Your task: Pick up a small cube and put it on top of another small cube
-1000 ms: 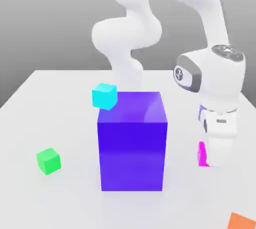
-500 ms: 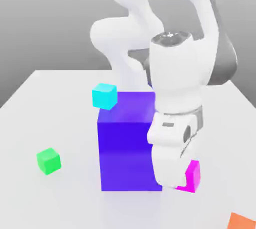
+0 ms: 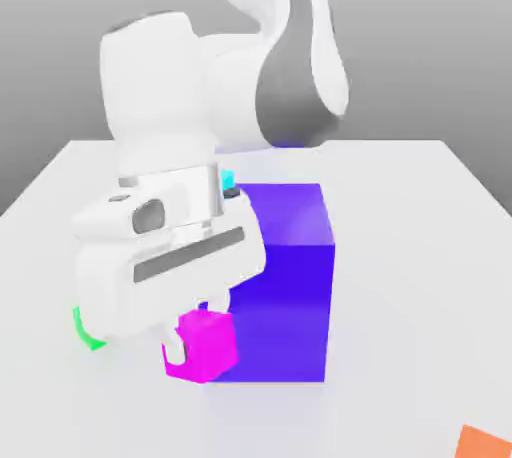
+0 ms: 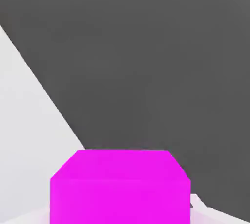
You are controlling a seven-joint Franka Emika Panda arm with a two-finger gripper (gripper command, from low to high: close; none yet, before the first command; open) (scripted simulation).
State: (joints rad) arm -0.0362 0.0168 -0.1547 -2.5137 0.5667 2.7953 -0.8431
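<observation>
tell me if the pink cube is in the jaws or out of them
In: the pink cube sits between the jaws, one finger against its side in the exterior view.

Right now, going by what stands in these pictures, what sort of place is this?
Probably a simulated robot workspace: a white arm whose gripper holds a magenta cube, a plain pale table, and a flat-coloured blue block before a blank grey backdrop.
</observation>
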